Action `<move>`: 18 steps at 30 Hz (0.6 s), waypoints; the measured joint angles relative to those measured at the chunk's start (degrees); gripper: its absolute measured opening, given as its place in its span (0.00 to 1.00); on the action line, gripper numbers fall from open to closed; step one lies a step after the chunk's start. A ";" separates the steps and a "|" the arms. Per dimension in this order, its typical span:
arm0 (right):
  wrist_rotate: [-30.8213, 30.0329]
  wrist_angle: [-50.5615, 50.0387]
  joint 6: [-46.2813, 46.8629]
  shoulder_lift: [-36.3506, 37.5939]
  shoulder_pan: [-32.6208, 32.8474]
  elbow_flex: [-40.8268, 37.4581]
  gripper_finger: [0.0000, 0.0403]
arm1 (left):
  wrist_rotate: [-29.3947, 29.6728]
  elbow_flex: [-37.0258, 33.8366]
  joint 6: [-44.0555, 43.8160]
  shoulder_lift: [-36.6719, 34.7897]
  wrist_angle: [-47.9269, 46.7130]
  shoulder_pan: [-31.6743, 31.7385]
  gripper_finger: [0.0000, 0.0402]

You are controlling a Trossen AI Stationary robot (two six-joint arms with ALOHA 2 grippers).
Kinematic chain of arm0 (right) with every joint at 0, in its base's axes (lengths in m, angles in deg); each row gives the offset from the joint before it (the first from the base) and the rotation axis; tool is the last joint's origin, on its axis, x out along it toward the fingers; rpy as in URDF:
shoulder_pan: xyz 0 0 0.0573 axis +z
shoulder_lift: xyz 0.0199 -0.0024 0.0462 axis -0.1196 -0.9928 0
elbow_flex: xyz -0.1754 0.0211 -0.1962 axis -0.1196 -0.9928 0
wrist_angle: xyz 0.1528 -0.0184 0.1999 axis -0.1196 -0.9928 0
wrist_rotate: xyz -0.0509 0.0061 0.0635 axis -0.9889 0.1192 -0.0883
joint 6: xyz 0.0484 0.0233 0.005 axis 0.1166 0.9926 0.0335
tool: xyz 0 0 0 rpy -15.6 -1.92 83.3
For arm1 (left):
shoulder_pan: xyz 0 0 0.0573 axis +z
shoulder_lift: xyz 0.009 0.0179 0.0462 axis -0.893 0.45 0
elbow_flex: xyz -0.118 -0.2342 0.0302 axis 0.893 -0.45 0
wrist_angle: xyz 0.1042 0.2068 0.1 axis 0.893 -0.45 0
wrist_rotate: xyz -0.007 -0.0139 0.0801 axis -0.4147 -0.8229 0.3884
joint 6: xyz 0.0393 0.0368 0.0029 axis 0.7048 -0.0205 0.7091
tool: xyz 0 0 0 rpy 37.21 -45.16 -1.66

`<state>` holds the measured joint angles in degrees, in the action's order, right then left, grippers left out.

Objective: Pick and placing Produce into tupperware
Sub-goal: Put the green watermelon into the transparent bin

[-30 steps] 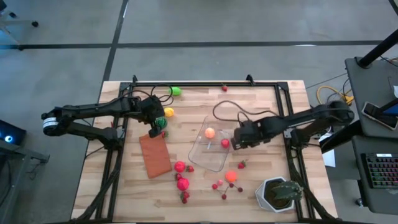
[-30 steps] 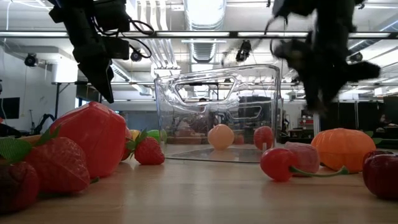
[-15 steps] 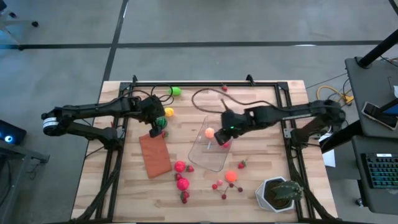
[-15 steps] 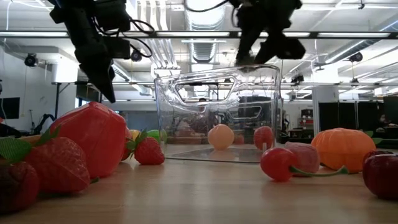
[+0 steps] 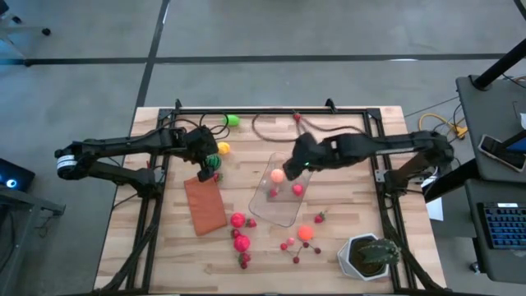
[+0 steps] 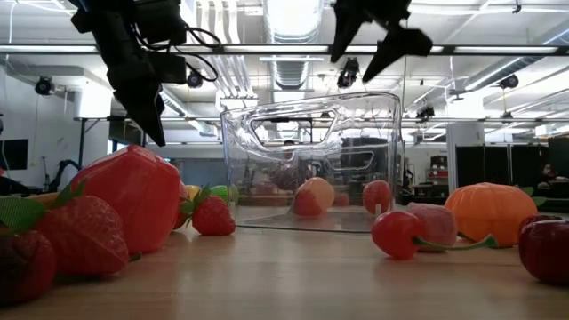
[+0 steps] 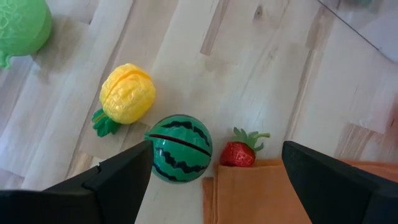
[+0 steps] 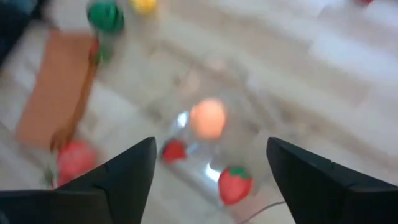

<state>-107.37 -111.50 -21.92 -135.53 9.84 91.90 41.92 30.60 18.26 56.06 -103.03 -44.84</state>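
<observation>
The clear tupperware (image 5: 279,201) stands mid-table, holding a peach-coloured ball (image 5: 277,175), a strawberry (image 5: 297,189) and a small red piece (image 5: 274,192). My right gripper (image 5: 291,167) hangs open above its far end, clear of the rim (image 6: 366,55), with nothing between its fingers (image 8: 211,186). My left gripper (image 5: 207,163) waits open at the left, above a striped watermelon (image 7: 180,148), a small strawberry (image 7: 239,152) and a yellow fruit (image 7: 127,93) lying on the table.
A brown-orange mat (image 5: 204,205) lies left of the tupperware. Loose produce sits near the front: red pieces (image 5: 240,232), an orange one (image 5: 306,233), cherries (image 5: 292,245). A green fruit (image 5: 233,121) lies at the far edge. A potted plant (image 5: 370,256) stands front right.
My right gripper has swung from the tupperware's right side to above its far end, rising, rolling its wrist and opening. A small red piece now lies in the tupperware beside the peach-coloured ball.
</observation>
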 joint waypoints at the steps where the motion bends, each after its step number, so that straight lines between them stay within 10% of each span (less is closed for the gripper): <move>1: -1.30 -0.52 0.50 0.92 -0.04 0.38 0.76 | 0.05 -0.04 0.00 0.01 0.00 0.00 0.85; 8: -7.95 -7.27 5.60 5.72 -0.51 1.33 0.78 | 6.32 0.80 -11.51 4.20 -1.16 5.02 0.85; 18: -8.32 -13.21 6.95 6.57 -0.88 1.09 0.79 | -3.15 1.27 -16.74 17.02 -4.82 9.86 0.85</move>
<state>-115.69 -124.71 -14.97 -128.96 8.96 92.99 38.78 31.87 1.51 73.08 -107.85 -34.98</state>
